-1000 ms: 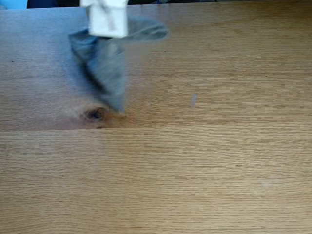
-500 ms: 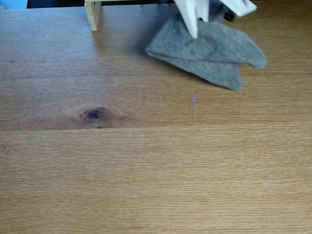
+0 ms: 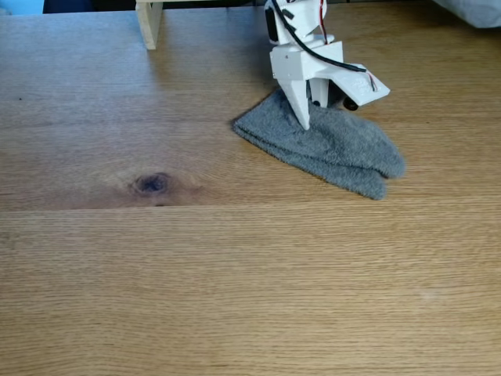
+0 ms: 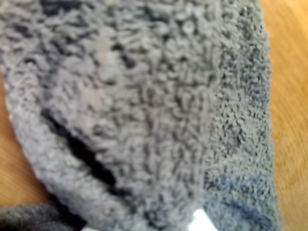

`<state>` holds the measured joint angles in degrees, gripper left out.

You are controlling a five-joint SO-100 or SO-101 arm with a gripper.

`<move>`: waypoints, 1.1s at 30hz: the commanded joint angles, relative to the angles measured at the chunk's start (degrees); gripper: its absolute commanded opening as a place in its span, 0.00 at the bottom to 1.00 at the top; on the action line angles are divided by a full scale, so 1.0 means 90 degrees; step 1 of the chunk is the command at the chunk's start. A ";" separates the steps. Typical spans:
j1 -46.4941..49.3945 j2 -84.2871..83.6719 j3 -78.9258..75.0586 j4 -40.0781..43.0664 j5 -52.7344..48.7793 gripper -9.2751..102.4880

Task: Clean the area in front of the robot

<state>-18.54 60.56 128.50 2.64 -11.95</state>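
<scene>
The robot (image 3: 301,47), a small white arm with a black servo and red, black and white wires, reaches down from the top centre of the fixed view. Its gripper (image 3: 313,116) points down, with the pointed white finger pressing a grey terry cloth (image 3: 329,149) onto the oak tabletop (image 3: 250,274). The cloth's upper edge runs up between the jaws, so the gripper is shut on it. The cloth lies folded and flat, spreading to the right of the gripper. In the wrist view the cloth (image 4: 144,106) is seen very close, with bare wood (image 4: 288,72) at the right.
A dark knot (image 3: 152,183) marks the wood left of the cloth. A pale wooden post (image 3: 149,23) stands at the back left. A light object (image 3: 477,9) sits at the back right corner. A plank seam runs across the table below the knot.
The gripper swept the cloth from the left, near the knot, over to the right, then lowered it onto the table. The cloth now covers the small pale smudge.
</scene>
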 commanded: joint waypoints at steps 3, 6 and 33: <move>0.0283 -0.0654 -0.0400 -0.1543 0.0000 0.08; 0.0488 -0.1221 -0.1104 -0.1846 0.0088 0.08; 0.2031 -0.3213 -0.9717 0.1777 0.1670 0.08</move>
<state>-12.48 42.80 110.21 20.21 1.49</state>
